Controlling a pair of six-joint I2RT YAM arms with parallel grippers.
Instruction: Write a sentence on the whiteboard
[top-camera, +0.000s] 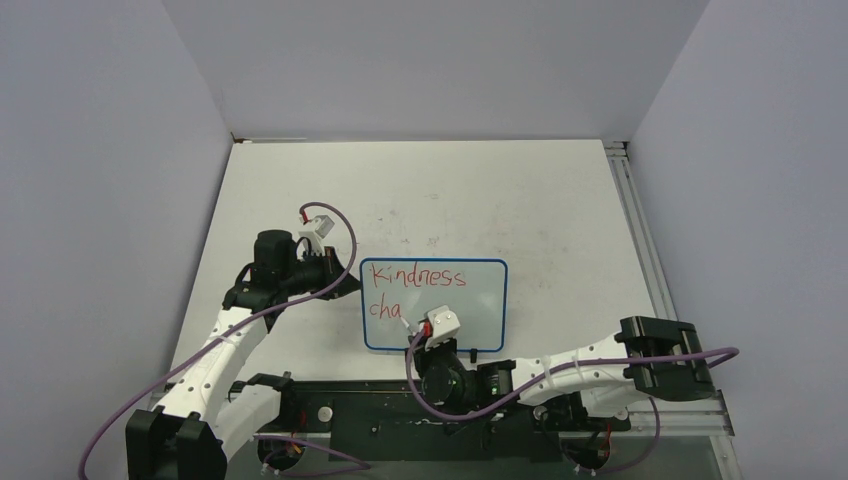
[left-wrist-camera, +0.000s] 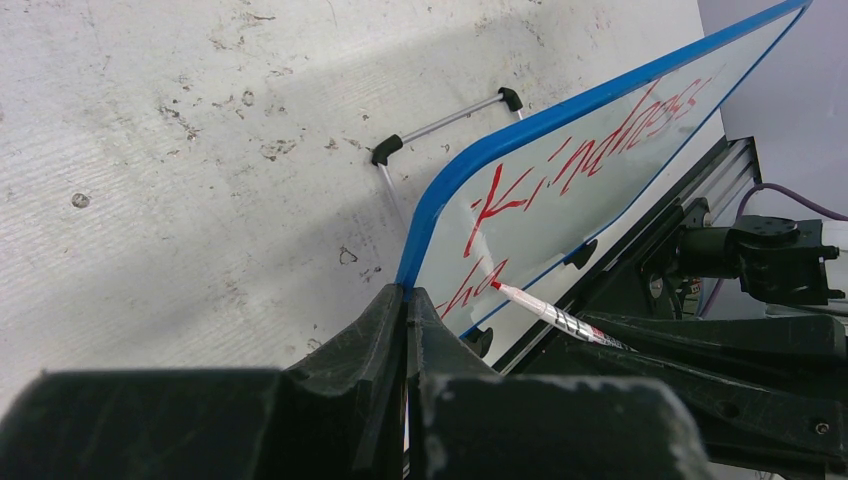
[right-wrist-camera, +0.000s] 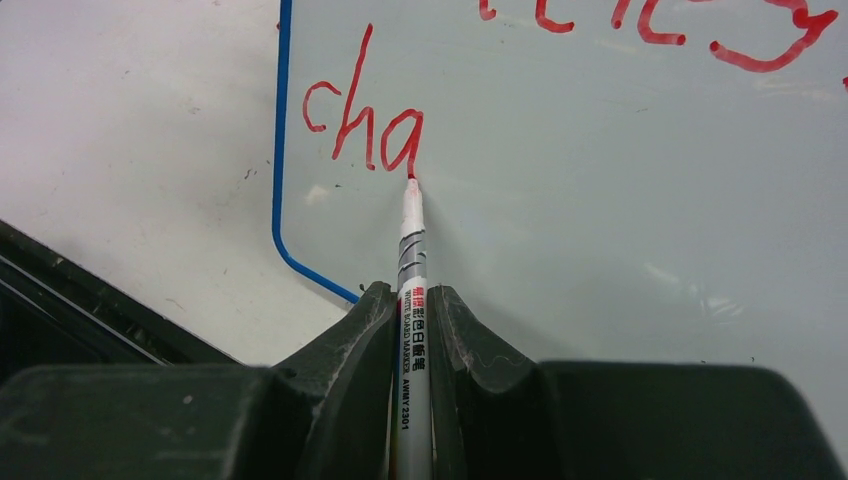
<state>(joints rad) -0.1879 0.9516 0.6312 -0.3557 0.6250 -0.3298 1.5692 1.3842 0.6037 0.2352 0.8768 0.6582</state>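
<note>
Reading the whiteboard (top-camera: 480, 312), we find "Kindness" finished on the top line and "cha" begun beneath it in red. The sentence looks incomplete to us, with most of the second line bare. The whiteboard stands propped up on the table (top-camera: 450, 190), near the arms' bases. The right end effector (right-wrist-camera: 410, 295) grasps a red marker (right-wrist-camera: 412, 250), its tip touching the foot of the "a". The left end effector (left-wrist-camera: 407, 295) is clenched on the blue frame (left-wrist-camera: 430, 215) at the left edge, steadying it, we judge.

whiteboard (top-camera: 470, 315) | blue frame, rounded corners | red writing "Kindness" above "cha" | mid-table (top-camera: 300, 200)
</note>
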